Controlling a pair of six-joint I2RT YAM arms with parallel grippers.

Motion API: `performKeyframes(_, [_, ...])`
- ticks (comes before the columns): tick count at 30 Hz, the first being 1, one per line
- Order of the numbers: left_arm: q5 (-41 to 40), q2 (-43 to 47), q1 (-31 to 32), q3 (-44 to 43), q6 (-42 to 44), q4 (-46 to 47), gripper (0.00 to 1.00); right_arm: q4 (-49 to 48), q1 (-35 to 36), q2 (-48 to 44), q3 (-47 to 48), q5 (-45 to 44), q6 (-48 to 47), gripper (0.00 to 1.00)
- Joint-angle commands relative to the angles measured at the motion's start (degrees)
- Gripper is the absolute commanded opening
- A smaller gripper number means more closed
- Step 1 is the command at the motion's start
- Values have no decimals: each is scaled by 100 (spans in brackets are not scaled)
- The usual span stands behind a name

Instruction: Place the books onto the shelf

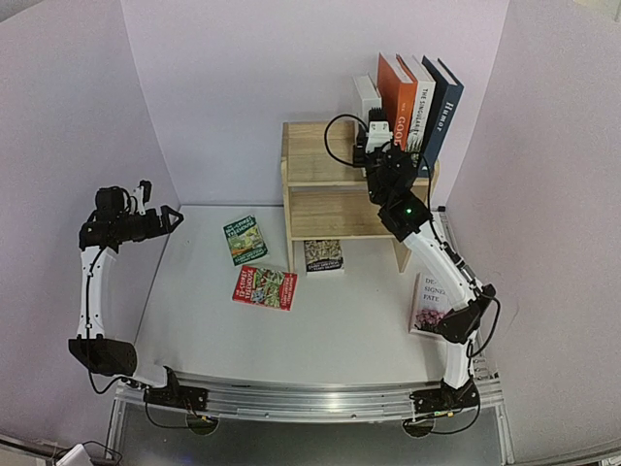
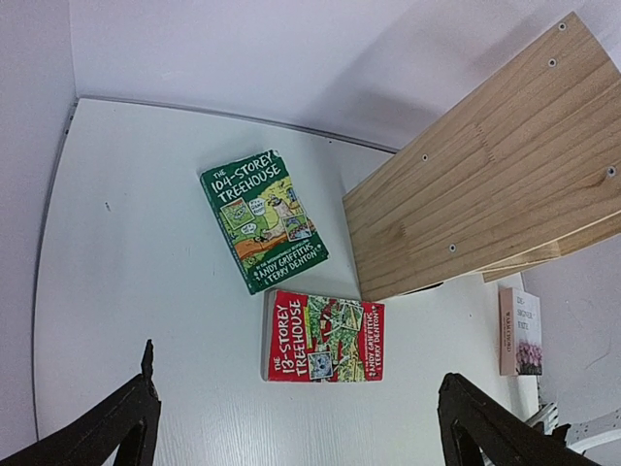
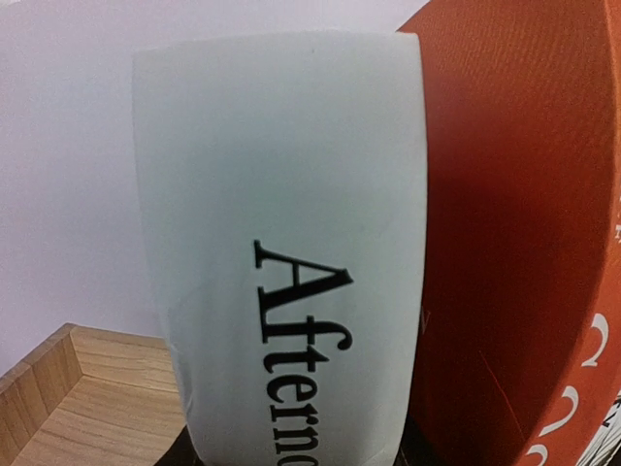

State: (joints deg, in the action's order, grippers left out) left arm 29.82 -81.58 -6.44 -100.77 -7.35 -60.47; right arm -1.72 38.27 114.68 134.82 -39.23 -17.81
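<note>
White book point(image 3: 281, 262): upright against orange book point(image 3: 524, 223), on top of shelf point(image 1: 320, 146).
Right claw point(image 1: 378, 146): gripping it; release only once seated flush.
Left claw point(image 1: 163, 206): open, idle.

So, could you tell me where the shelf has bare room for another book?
The top board is bare left of the white book, out to the left side panel; the lower tier looks bare throughout. The top's right end is crowded: standing books and the right gripper.
</note>
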Motion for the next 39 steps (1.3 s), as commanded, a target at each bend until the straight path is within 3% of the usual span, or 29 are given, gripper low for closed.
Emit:
performKeyframes(1, [60, 195, -20, 29, 41, 149, 100, -570, -107, 91, 63, -148, 158, 7])
performKeyframes(7, [61, 195, -19, 20, 50, 149, 100, -617, -140, 133, 44, -199, 154, 9])
performKeyframes(13, [94, 195, -19, 39, 49, 149, 100, -631, -153, 19, -135, -83, 220, 40])
performKeyframes(15, [142, 195, -21, 62, 44, 149, 100, -644, -154, -56, -201, -37, 277, 45])
performKeyframes(39, [521, 179, -21, 153, 24, 195, 100, -1274, 23, -1073, -1495, -23, 532, 52])
